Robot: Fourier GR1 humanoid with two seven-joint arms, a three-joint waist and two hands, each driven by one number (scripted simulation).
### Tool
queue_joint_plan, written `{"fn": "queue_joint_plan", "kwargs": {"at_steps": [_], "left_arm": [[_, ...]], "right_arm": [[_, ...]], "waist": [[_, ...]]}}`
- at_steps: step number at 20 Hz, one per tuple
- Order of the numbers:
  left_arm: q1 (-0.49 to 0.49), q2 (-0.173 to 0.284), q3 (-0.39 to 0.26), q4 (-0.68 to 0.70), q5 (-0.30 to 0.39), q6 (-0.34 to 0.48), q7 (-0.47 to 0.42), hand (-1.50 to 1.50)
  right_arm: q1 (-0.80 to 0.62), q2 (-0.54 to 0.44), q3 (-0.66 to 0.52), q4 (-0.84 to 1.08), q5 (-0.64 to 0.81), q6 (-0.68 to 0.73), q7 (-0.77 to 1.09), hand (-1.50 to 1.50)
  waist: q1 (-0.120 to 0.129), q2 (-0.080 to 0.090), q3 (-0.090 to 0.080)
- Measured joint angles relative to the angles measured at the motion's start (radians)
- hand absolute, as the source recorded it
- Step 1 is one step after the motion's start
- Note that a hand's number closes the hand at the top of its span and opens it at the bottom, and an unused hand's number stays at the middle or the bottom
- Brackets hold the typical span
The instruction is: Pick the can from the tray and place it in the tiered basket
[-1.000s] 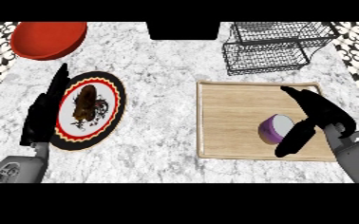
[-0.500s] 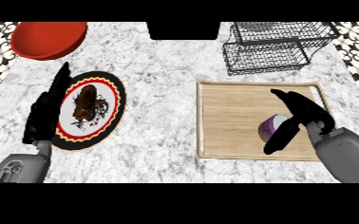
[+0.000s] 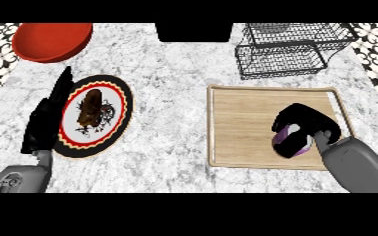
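Note:
A purple can (image 3: 291, 141) with a white top lies on the wooden tray (image 3: 244, 130) near its right side. My right hand (image 3: 308, 120) is curled over it from above, with fingers and thumb wrapped round it, so most of the can is hidden. The black wire tiered basket (image 3: 288, 50) stands at the back right, beyond the tray. My left hand (image 3: 49, 115) rests open at the left edge, fingers straight and pointing up, beside the plate.
A patterned plate (image 3: 96, 115) with a dark piece of food sits at the left. A red bowl (image 3: 52, 41) is at the back left. A black block (image 3: 193, 32) stands at the back centre. Bare marble counter lies between plate and tray.
My right hand has moved left and down over the can and closed round it. The left hand has not moved.

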Motion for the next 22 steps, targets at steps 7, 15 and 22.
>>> {"fn": "queue_joint_plan", "kwargs": {"at_steps": [7, 15, 22], "left_arm": [[-0.011, -0.016, 0.035, 0.031, -0.011, -0.03, -0.018, 0.0], [-0.039, -0.036, 0.021, 0.026, -0.036, -0.037, -0.002, 0.0], [-0.054, -0.038, 0.026, 0.033, -0.038, -0.039, 0.012, 0.0]], "right_arm": [[0.021, 0.071, -0.066, -0.028, 0.037, 0.012, 0.006, 1.5], [-0.079, 0.274, 0.072, -0.082, 0.249, -0.105, -0.009, 1.5], [-0.215, 0.507, 0.173, -0.024, 0.511, -0.392, -0.04, 1.5]], "waist": [[-0.007, 0.0, 0.001], [0.021, 0.004, 0.001], [0.021, 0.003, 0.001]]}}
